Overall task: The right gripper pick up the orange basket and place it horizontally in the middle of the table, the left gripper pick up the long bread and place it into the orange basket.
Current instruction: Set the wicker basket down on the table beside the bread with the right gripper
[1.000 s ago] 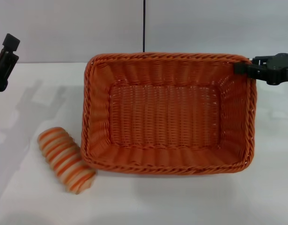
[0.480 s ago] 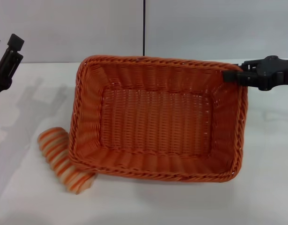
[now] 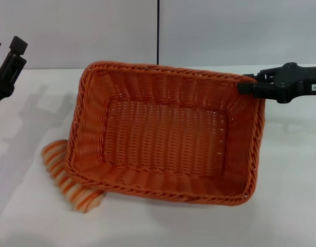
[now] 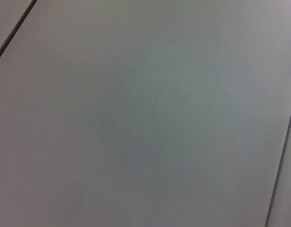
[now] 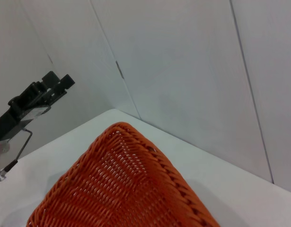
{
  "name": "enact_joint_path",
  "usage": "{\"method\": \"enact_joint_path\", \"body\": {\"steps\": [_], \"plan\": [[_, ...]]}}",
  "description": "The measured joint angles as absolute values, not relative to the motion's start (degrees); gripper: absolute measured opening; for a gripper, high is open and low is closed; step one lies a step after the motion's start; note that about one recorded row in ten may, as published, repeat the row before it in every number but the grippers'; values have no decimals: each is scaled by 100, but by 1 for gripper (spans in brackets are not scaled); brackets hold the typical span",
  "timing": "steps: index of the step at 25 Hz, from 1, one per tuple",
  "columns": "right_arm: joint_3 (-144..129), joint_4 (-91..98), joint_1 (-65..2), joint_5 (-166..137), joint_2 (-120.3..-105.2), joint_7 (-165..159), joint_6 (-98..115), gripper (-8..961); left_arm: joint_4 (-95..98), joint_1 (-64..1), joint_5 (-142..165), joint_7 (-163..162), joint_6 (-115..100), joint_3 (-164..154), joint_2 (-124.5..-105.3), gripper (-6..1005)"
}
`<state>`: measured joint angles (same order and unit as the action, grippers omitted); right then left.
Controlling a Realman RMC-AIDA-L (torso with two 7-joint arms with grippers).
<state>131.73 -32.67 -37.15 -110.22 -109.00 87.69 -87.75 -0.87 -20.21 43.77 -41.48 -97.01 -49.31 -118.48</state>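
The orange basket (image 3: 163, 139) hangs tilted above the white table (image 3: 291, 175), its right end lower. My right gripper (image 3: 245, 85) is shut on the braided rim at the basket's far right corner. The right wrist view shows the basket's rim and weave (image 5: 121, 189) just below the camera. The long bread (image 3: 59, 172), cream with orange stripes, lies on the table at the front left, partly hidden behind the basket's lower left corner. My left gripper (image 3: 6, 49) is raised at the far left edge, open and holding nothing; it also shows far off in the right wrist view (image 5: 57, 82).
A grey panelled wall (image 3: 224, 31) with a dark vertical seam stands behind the table. The left wrist view shows only that plain wall (image 4: 145, 113). Bare tabletop lies to the right of and in front of the basket.
The right gripper has carried the basket leftward and tilted it more. The basket's lower left corner now covers part of the bread. The left arm has barely moved.
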Motion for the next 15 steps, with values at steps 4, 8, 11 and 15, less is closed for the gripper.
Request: {"method": "enact_joint_path", "body": {"steps": [4,8,11,15], "plan": [[13182,-3295,-3687,-11016,-10906,8825,-8775,200,-88,-1999,4377,-4148,-9714,-4930,-11854,797],[13219,-3395,-3597,-10969,-10914,8880,-8790,183,-88,-1972,4377,-4163,-9736,-4930,-11856,796],[13219,-3409,-3582,-10964,-10919,8883,-8808,183,-88,-1971,4377,-4174,-9739,-4930,-11856,796],[13219,-3427,-3563,-10954,-10921,8888,-8831,182,-88,-1998,4369,-4206,-9734,-4882,-11850,796]]}}
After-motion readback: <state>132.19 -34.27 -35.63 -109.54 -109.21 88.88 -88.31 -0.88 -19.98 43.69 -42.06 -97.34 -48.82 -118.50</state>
